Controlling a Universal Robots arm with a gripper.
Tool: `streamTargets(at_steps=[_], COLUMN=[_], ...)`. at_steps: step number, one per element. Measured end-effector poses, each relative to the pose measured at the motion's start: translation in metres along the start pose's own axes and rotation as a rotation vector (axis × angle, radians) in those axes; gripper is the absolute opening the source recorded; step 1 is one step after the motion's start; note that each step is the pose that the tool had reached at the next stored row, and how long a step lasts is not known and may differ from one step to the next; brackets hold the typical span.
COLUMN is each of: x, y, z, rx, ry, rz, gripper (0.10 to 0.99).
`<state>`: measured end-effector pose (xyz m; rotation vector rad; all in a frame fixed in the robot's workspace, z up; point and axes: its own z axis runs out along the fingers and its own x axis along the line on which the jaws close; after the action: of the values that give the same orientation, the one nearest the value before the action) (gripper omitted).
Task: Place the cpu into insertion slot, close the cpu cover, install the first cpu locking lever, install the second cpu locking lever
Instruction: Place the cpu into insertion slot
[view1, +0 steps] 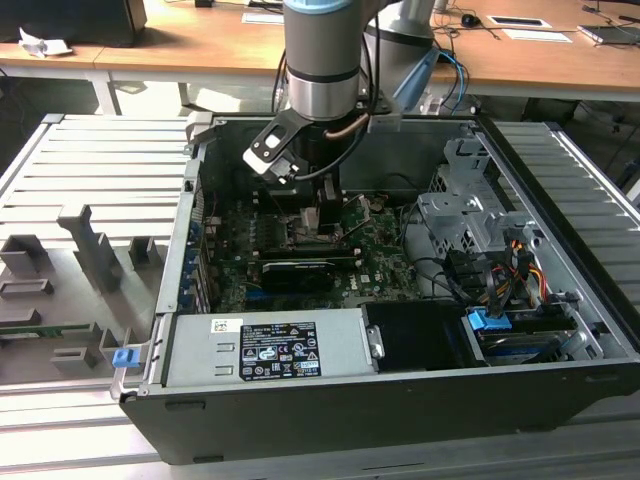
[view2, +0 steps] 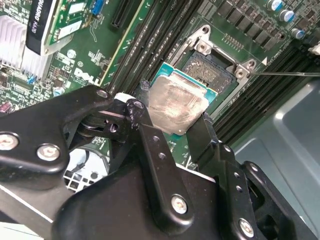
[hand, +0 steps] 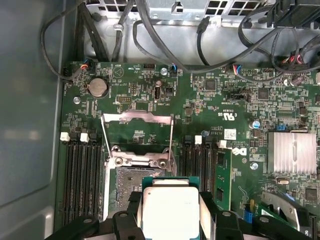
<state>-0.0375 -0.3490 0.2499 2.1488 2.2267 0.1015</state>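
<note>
While jaws clamp cpu (view2: 175, 106) by opposite edges, it hangs over insertion slot (view2: 212, 74) rim; cpu cover (hand: 137, 117) stands open.

The arm (view1: 322, 60) is a thick round tube of brushed silver-grey metal, with a light blue band at its upper edge and a black ring below. A second grey segment (view1: 400, 25) behind it ends in a light blue cap (view1: 418, 72). A flat bracket (view1: 272, 152), black with a white face, is fixed to the wrist's side, and a thin copper-coloured cable (view1: 352, 125) loops beside it. In the second wrist view the hand (view2: 175, 107) is matte black: flat, rounded link bars pinned together, studded with silver hex-socket screws (view2: 179, 204), narrowing to two slim black fingers (view2: 150, 140).
</note>
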Motion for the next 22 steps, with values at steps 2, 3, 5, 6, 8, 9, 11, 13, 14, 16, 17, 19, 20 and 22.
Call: streamTargets(at_steps=[2,3,5,6,8,9,11,13,14,16,17,19,20,22], x=[0.0002,0.0003,0.0003,0.0003,0.0004,0.0006,0.0011,0.0019,0.0030,0.0049,0.0051,0.0067,0.0072,0.0088], y=[-0.0019,-0.0030,-0.0037,-0.0039,-0.0040,-0.0041,-0.0040,-0.0041,-0.0040,-0.0039,-0.0038,-0.0039,-0.0039,-0.0039], z=[0.0001,0.0002,0.0002,0.0002,0.0004,0.0005,0.0005,0.0006,0.0006,0.0007,0.0007,0.0017,0.0020,0.0031], rx=[0.000,0.000,0.000,0.000,0.000,0.000,0.000,0.000,0.000,0.000,0.000,0.000,0.000,0.000], ry=[0.0001,0.0002,0.0001,0.0001,0.0001,0.0002,0.0000,0.0001,0.0000,-0.0001,0.0000,-0.0008,-0.0010,-0.0009], rz=[0.001,0.001,0.001,0.001,0.001,0.001,0.001,0.001,0.001,0.001,0.001,0.001,0.001,0.001], gripper=[0.541,0.541,0.541,0.541,0.541,0.541,0.541,0.541,0.541,0.541,0.541,0.541,0.541,0.541])
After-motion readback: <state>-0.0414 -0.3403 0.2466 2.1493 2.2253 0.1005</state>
